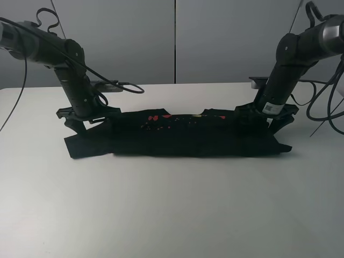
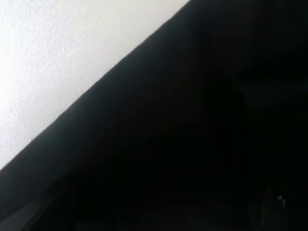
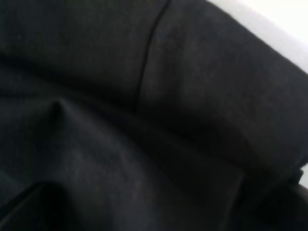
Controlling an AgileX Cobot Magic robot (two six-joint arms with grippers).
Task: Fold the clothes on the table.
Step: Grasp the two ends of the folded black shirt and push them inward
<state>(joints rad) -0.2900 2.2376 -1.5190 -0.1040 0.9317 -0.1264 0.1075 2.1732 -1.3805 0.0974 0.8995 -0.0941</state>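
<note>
Grey wall panels are standing behind a broad white table (image 1: 172, 215), and the black T-shirt (image 1: 188, 140) is lying across its middle as a long, low band running left to right, with one sleeve poking out at the near left and a corner trailing at the near right. Red and yellow printed characters (image 1: 161, 117) are showing along the far edge, where the cloth is looking bunched and doubled over, so my judgement is that a first lengthwise fold is being made or is only just forming. The crosswise folds and the squaring-up are remaining to be done. The left gripper (image 1: 80, 117) is pressing down at the far left end of the shirt and the right gripper (image 1: 263, 115) at the far right end. Both wrist views are filling with dark fabric, but both pairs of jaws are standing apart, not gripping the cloth. No container of any kind is showing on the table.
</note>
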